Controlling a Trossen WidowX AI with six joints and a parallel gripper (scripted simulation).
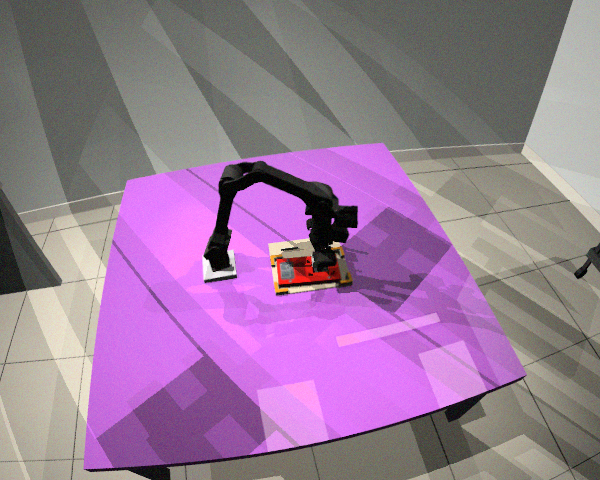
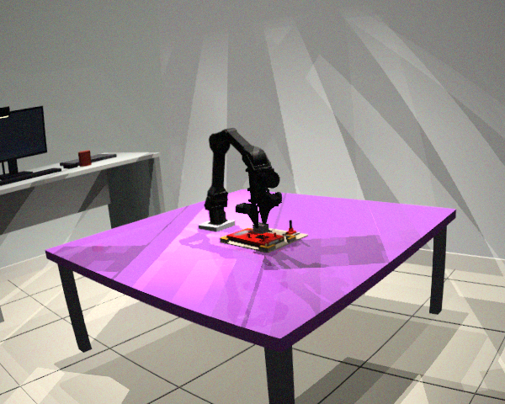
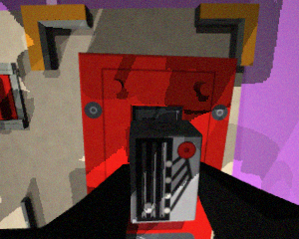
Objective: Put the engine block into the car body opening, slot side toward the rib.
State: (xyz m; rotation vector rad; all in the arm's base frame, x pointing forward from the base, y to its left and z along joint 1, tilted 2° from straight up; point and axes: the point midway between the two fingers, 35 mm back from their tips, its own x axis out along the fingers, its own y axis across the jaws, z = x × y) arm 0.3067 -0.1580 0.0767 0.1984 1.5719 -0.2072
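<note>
Block (image 2: pixel 260 227) (image 3: pixel 165 174): one, grey, squared, ribbed top, red round cap; likely light, rigid, hard-skinned, apt to slip if pinched off-centre. Location: at the opening (image 3: pixel 156 114) in the red car body (image 1: pixel 295 277) (image 2: pixel 248 236) (image 3: pixel 97 144); whether seated, cannot tell from where I stand. Gripper (image 1: pixel 323 263) (image 2: pixel 260 224) (image 3: pixel 162 170): one, black, fingers pinching the block by two opposite sides. Best hold: those flat sides, high up, leaving the lower part free to enter.

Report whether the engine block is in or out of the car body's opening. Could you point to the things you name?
Not fully in: the engine block (image 3: pixel 164 174) stands above the car body (image 3: pixel 95 144), part of the dark opening (image 3: pixel 156 113) showing beyond it.
</note>
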